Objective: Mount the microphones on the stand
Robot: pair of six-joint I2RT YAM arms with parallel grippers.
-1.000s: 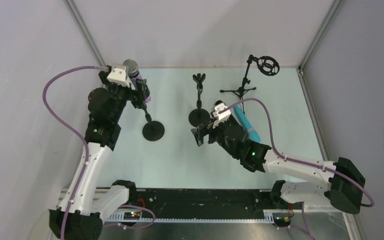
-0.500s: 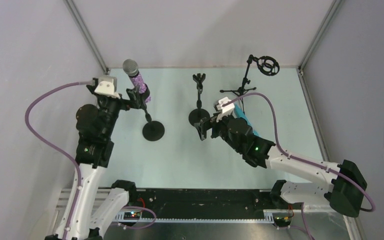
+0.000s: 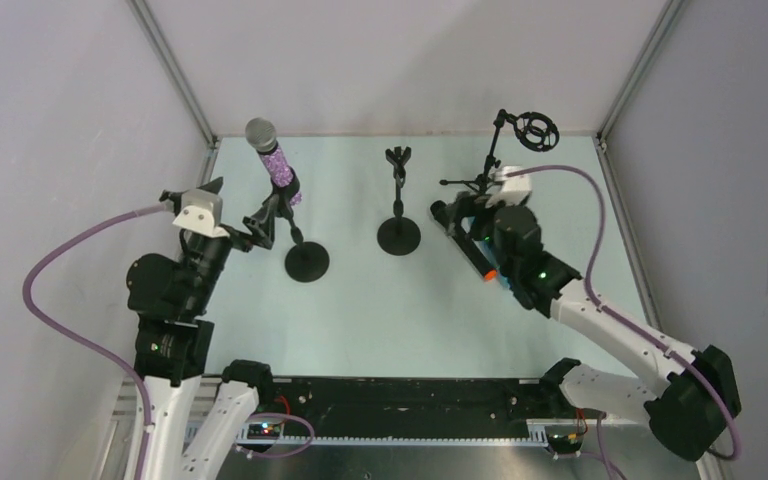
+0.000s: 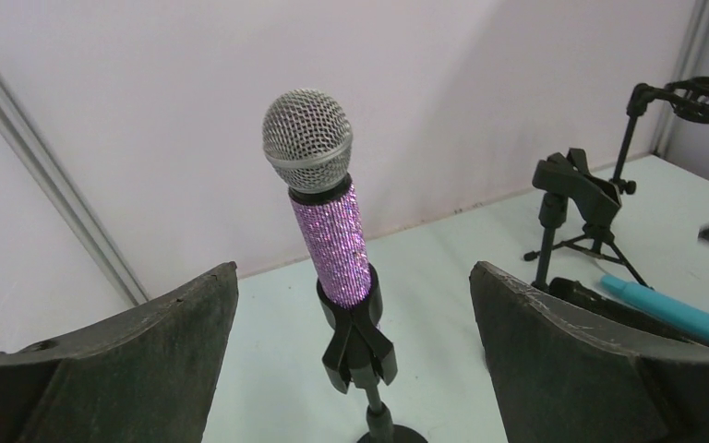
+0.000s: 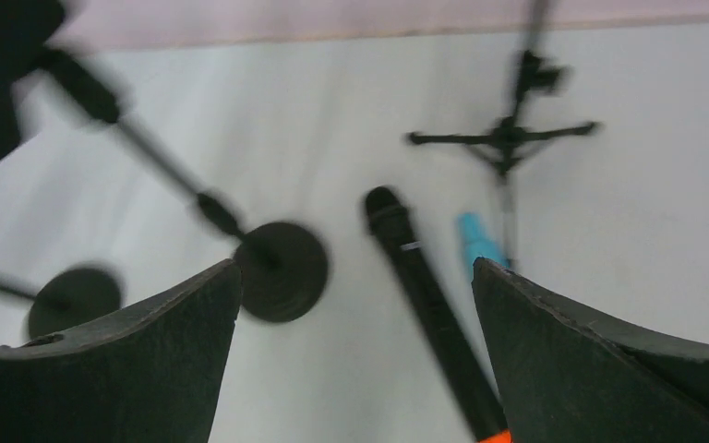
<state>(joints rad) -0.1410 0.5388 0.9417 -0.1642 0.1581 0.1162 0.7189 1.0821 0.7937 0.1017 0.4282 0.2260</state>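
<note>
The purple glittery microphone (image 3: 276, 163) (image 4: 332, 240) stands upright in the clip of the left stand (image 3: 307, 262), silver mesh head on top. My left gripper (image 3: 249, 197) (image 4: 354, 272) is open, drawn back from it and touching nothing. The middle stand (image 3: 398, 200) (image 4: 574, 185) has an empty clip. The black microphone with the orange end (image 3: 470, 247) (image 5: 429, 305) lies on the table. My right gripper (image 3: 460, 212) (image 5: 354, 268) hovers open above it. The teal microphone (image 5: 478, 242) (image 4: 674, 312) lies beside it, mostly hidden under my right arm in the top view.
A tripod stand (image 3: 480, 180) (image 5: 506, 138) with a ring mount (image 3: 535, 130) stands at the back right. Round stand bases (image 5: 282, 270) sit left of the black microphone. Walls close in the table on three sides.
My left arm has pulled back from the purple microphone, which stays in its clip. My right arm has swung right, from the middle stand's base to above the black microphone.
</note>
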